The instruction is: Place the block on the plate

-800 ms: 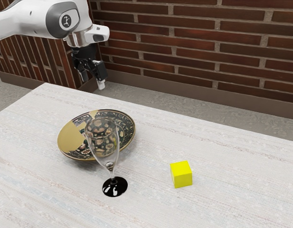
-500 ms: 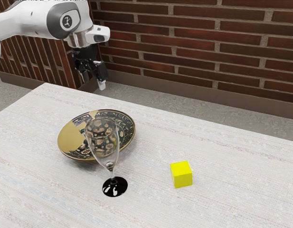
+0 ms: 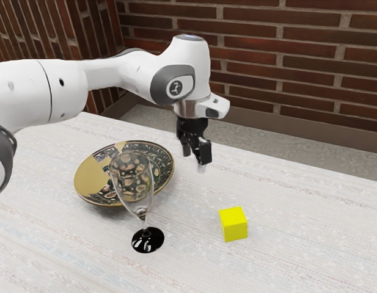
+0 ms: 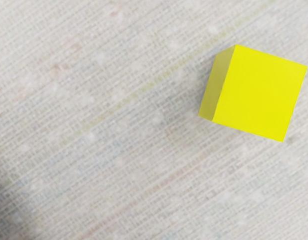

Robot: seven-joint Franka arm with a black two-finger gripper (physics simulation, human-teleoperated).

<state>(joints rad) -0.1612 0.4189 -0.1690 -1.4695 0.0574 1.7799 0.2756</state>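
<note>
The black gripper [image 3: 195, 160] hangs above the table, its fingers apart with nothing between them. It is higher than the yellow block [image 3: 233, 224] and, in the exterior view, up and to the left of it. The block rests flat on the table, apart from the plate. In the wrist view the block [image 4: 259, 93] shows its bright top and one shaded side. The black-and-gold patterned plate [image 3: 93, 177] lies toward the exterior view's left, partly seen through a glass.
A clear stemmed glass with a black base [image 3: 148, 240] stands upright beside the plate, between plate and block in the exterior view. The pale table [image 3: 298, 244] extends around them, with a brick wall [image 3: 298, 61] behind.
The arm has swung out over the table toward the exterior view's right, and my gripper is lower and nearer the block. Block, plate and glass have kept their places.
</note>
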